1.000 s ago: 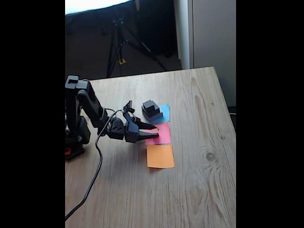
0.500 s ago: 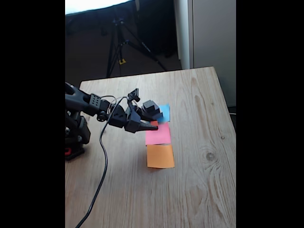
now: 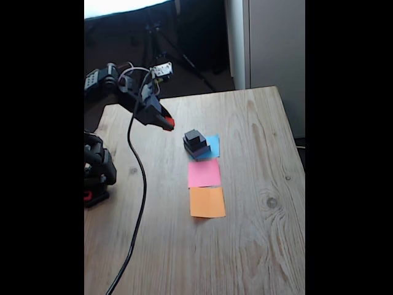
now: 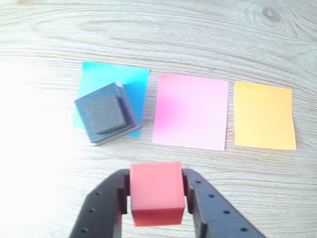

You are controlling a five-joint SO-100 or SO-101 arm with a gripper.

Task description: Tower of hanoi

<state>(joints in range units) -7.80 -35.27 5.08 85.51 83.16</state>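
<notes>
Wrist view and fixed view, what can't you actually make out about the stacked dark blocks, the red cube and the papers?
- Stack of dark grey square blocks: the wrist view looks from above, so how many blocks it holds is unclear; in the fixed view it is small and blurred.
- Blue paper square: partly hidden under the stack.
- Small red cube: its sides are covered by the gripper; in the fixed view it is a tiny red speck.
- Table's left part: washed out by glare.

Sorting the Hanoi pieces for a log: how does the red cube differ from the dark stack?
The red cube is bright red and single; the dark stack is grey, layered blocks. The cube is clamped in the claw, raised in the fixed view; the stack rests on the blue paper. Both look square-faced.
</notes>
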